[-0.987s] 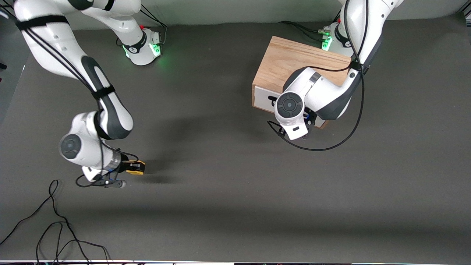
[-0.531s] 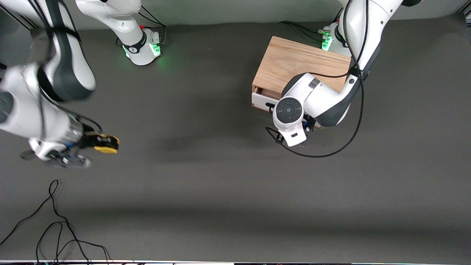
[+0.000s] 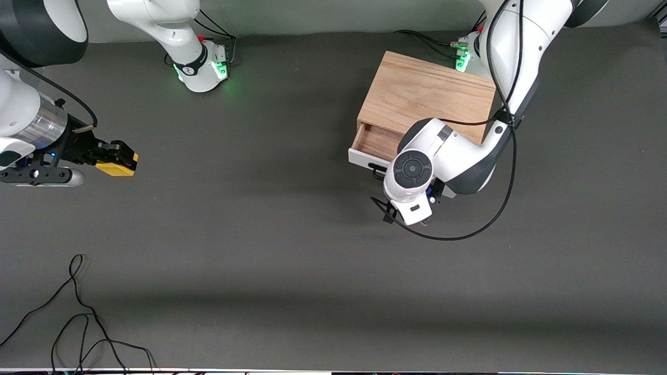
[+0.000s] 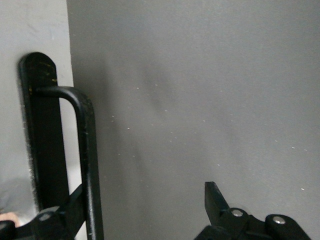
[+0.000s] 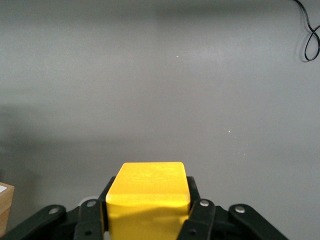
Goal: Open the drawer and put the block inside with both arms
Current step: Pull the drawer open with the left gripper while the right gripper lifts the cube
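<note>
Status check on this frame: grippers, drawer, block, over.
Left gripper open, hooked on drawer handle, drawer part open. Right gripper holds block aloft. Nothing between.

Right tool (image 3: 122, 161) clamped (raised); left tool (image 4: 145, 210) spread, low.

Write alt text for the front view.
The right tool holds the yellow block above the mat at the right arm's end. The left tool sits at the handle of the partly open drawer in the wooden box.
</note>
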